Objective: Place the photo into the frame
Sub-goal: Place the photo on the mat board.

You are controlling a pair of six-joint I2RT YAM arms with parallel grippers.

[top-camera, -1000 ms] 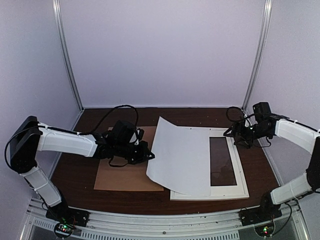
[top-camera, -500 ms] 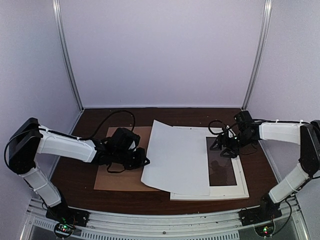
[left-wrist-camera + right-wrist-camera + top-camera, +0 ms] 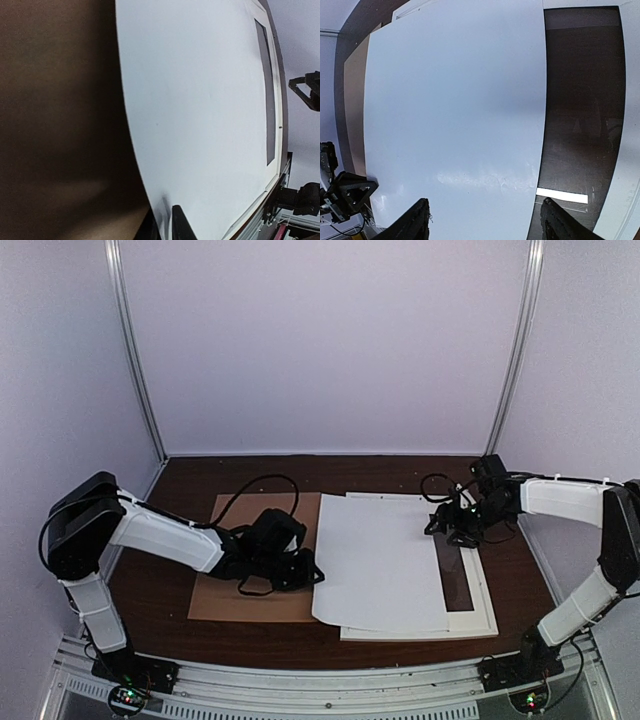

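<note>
While the photo (image 3: 385, 565) lies white back up across the frame (image 3: 485, 615), it sits skewed: near-left corner overhanging the frame's left rim toward the brown backing board (image 3: 240, 590), and a dark strip of the frame's opening (image 3: 458, 575) left uncovered on the right. Left gripper (image 3: 308, 573) starting to open at the photo's left edge; wrist view shows the sheet running in between its two dark fingers. Right gripper (image 3: 447, 532) spread wide and empty, hanging over the photo's right edge beside the dark strip. Risks, as judged: letting go now would probably leave the sheet riding on the rim instead of dropping into the recess; a harder push from the left could bow or crease the thin print; right fingers pressing down off-square might drag it further crooked or scuff it
</note>
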